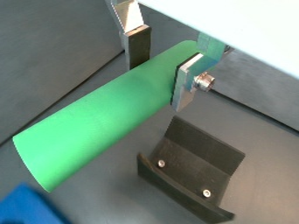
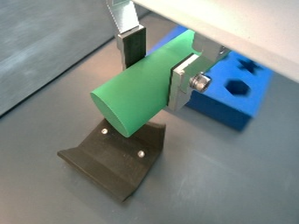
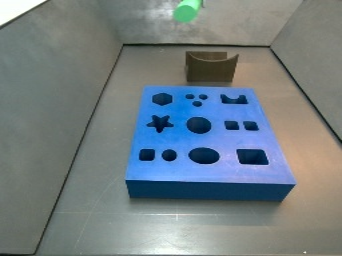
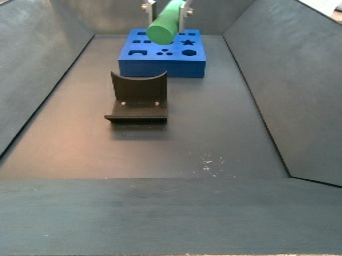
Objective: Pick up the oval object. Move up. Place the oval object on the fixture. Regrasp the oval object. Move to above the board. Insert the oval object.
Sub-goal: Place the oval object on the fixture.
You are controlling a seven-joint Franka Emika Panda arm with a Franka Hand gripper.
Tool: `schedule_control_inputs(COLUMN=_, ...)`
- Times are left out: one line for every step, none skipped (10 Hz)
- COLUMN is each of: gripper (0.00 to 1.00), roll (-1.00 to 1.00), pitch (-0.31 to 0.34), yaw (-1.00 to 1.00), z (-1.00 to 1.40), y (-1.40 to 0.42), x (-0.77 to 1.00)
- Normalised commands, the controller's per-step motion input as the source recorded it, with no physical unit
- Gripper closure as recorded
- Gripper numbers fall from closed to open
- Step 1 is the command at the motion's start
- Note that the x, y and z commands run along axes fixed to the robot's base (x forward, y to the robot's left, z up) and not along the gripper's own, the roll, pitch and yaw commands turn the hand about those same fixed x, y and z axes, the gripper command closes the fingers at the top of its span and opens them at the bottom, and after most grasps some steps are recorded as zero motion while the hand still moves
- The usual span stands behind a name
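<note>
Two gripper (image 1: 162, 61) fingers clamp the oval object (image 1: 111, 122) above the fixture (image 1: 193, 169).

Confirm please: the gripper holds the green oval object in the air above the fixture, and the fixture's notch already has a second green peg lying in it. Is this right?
Not quite. The gripper does hold the oval object in the air above the fixture, but the notch is empty; no second peg lies in it. Both wrist views and a side view show the bare fixture.

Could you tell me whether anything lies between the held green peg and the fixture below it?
Nothing: in a wrist view the gripper holds the oval object above the fixture, only bare air between.
</note>
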Motion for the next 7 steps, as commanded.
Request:
schedule_control_inputs(gripper=1.00, roll=-0.12, pitch=0.238, yaw=0.45, z=0.00, y=-0.15, x=1.00)
schedule_control_inputs(gripper=1.00, roll=-0.11, pitch=0.216, yaw=0.33, z=0.00, y=-0.12, x=1.00)
schedule_control_inputs(gripper=1.00, roll=-0.09, pitch=0.185, yaw=0.18, z=0.01, y=-0.08, x=1.00)
schedule_control_inputs(gripper=1.00, roll=-1.00, pitch=0.081, yaw=0.24, z=-0.01, y=0.81, x=0.61)
schedule_control_inputs(gripper=1.00, roll=-1.00, pitch=0.079, yaw=0.20, z=-0.01, y=0.80, x=0.49)
schedule_control_inputs(gripper=1.00, roll=-1.00, pitch=0.100, yaw=0.16, z=-0.01, y=0.68, x=0.41)
schedule_control_inputs(gripper=1.00, roll=-1.00, pitch=0.144, yaw=0.13, z=0.00, y=0.45, x=0.32)
